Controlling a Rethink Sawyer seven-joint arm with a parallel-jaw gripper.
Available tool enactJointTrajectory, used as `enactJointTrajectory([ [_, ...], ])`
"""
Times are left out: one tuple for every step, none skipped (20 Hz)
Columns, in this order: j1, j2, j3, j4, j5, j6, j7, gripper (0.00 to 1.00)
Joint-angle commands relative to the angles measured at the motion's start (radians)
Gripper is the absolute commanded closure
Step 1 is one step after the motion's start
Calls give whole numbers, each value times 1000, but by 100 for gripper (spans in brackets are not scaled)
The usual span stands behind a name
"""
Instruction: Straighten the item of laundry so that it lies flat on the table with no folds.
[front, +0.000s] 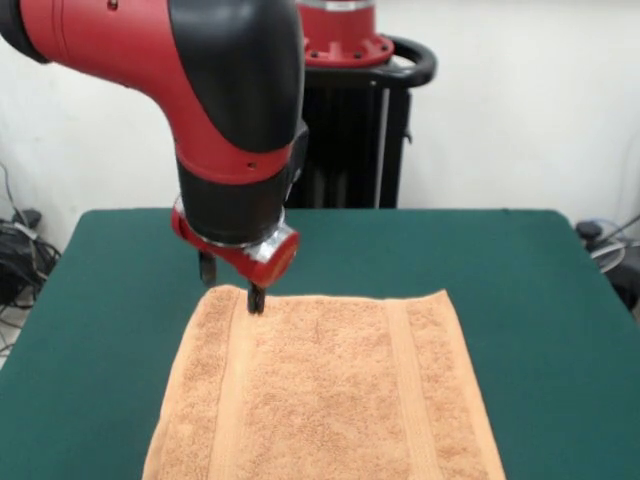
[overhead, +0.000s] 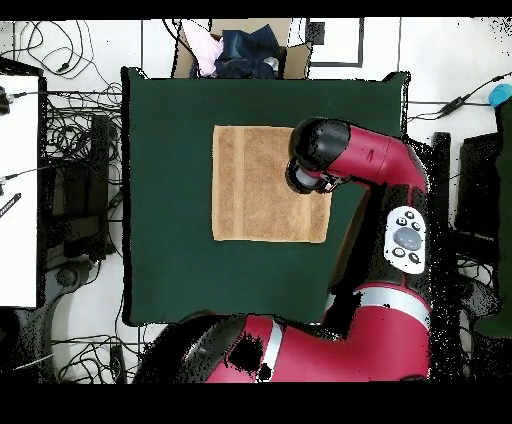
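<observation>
One towel (front: 325, 395) lies spread open on the green table (front: 100, 330), light orange-tan terry with two flat woven bands running from its far edge toward the near edge of the front view; it looks flat, with no fold showing (its near edge runs out of the bottom of that view, so that part cannot be checked there). From above, the towel (overhead: 255, 185) shows as a plain rectangle a little toward twelve o'clock of the middle of the table (overhead: 165, 250), bare green felt all around it and widest toward six o'clock. Starting at nine o'clock in the front view, there is only bare felt, then the towel's left side with the first band just inside it. Over that band, at the towel's far edge and toward eleven o'clock of the cloth, hangs the gripper (front: 232, 282) under the red and black arm (front: 215, 90): two dark fingertips point down and stand apart, one finger (front: 256, 298) seen against the cloth beside the band but well above it, the other off the towel's far edge over the felt, so nothing is clamped between them. From above, the arm's black wrist hides the gripper at the towel's three o'clock edge. Further right lie the second band, the right side and more bare felt.
</observation>
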Motion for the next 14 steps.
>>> enactJointTrajectory([
  [11, 113, 79, 158, 37, -185, 200, 0],
  [11, 120, 79, 160, 38, -202, 199, 0],
  [9, 127, 82, 169, 40, -228, 197, 0],
  [7, 134, 85, 177, 42, -254, 196, 0],
  [8, 136, 84, 184, 44, -271, 199, 0],
  [13, 138, 80, 190, 49, -281, 203, 0],
  [17, 137, 76, 193, 52, -287, 207, 0],
  [21, 136, 73, 197, 57, -288, 210, 0],
  [24, 135, 69, 198, 62, -288, 211, 0],
  [28, 135, 65, 199, 67, -288, 211, 0],
  [29, 134, 63, 202, 69, -292, 209, 0],
  [27, 137, 64, 205, 72, -300, 204, 0],
  [22, 141, 67, 210, 74, -312, 198, 0],
  [20, 145, 68, 212, 75, -320, 194, 0],
])
